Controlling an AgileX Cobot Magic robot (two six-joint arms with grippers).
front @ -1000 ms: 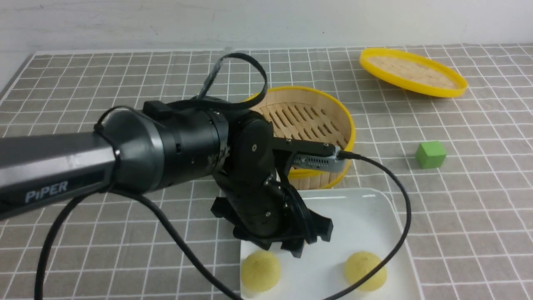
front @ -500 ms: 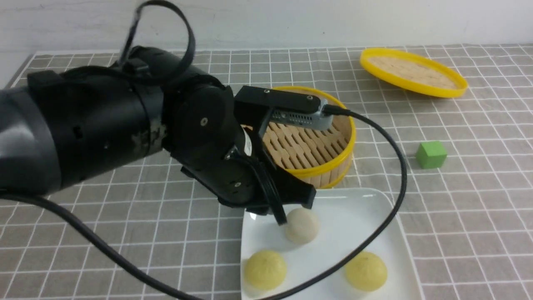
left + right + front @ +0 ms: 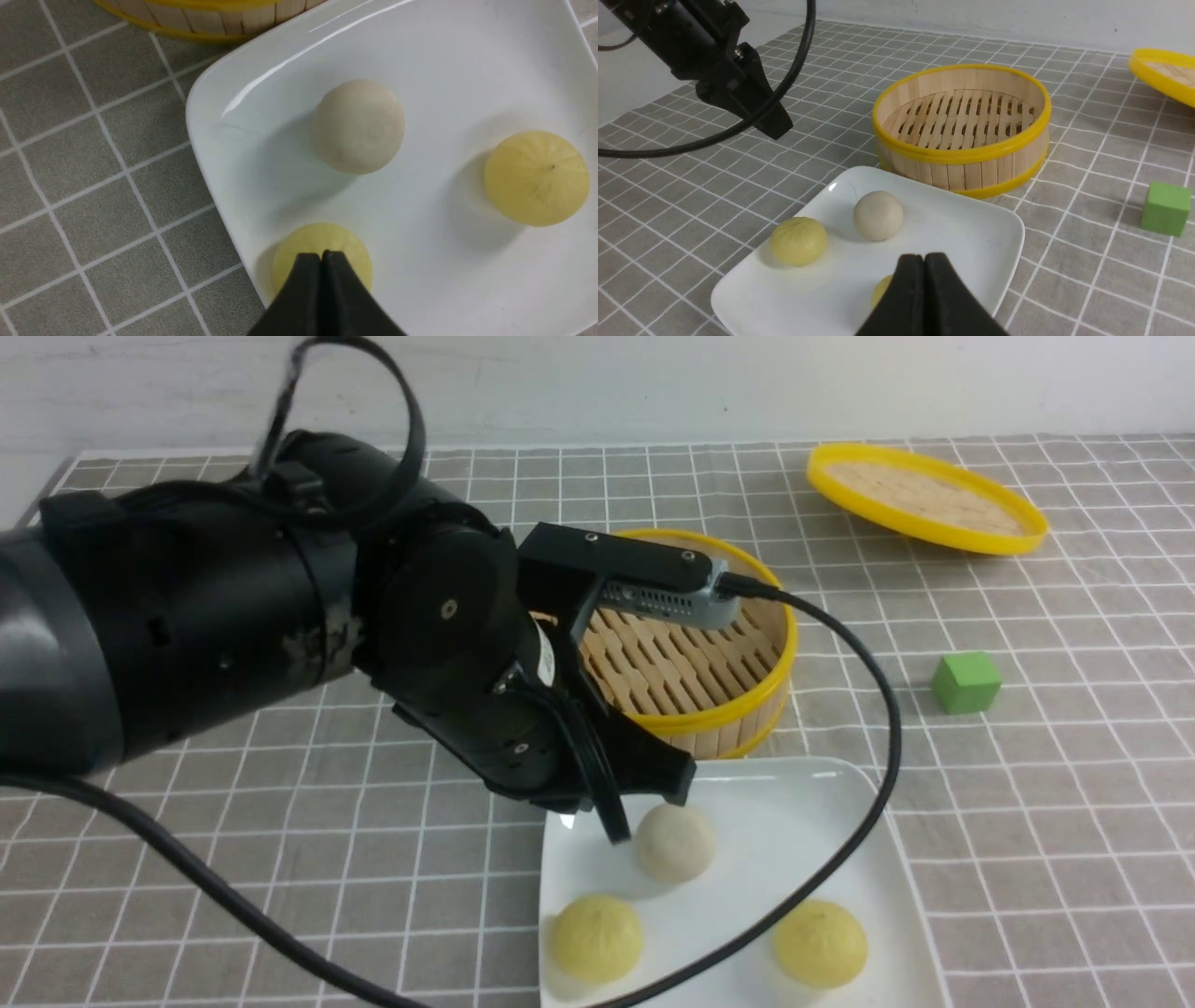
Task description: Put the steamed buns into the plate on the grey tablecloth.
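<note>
Plate (image 3: 812,803): you find the white square plate at the lower centre-right of the front view. It lies flat on the grey tablecloth (image 3: 1074,803), and the frame cuts off its near edge.
Off-white bun (image 3: 674,842): on the plate, in its far left part, dome up.
Left yellow bun (image 3: 595,938): on the plate at its near left corner, apart from the off-white bun.
Right yellow bun (image 3: 820,943): on the plate's near right part, well apart from the other two.
Left claw (image 3: 322,255): your left wrist view shows both black fingers pressed together tip to tip, with nothing between them. In the front view it hangs at lower centre over the plate's far left corner. Its tip is well above the plate, clear of the off-white bun.
Right claw (image 3: 924,257): its fingers meet as well and hold nothing. It hangs over the plate's edge, and a yellow bun is partly hidden behind its tips.
Steamer basket (image 3: 738,709): centre of the front view, just behind the plate, with only bamboo slats showing inside.
Lid (image 3: 924,497): upper right, on the cloth.
Green cube (image 3: 965,681): right of the basket, well apart from the plate.
</note>
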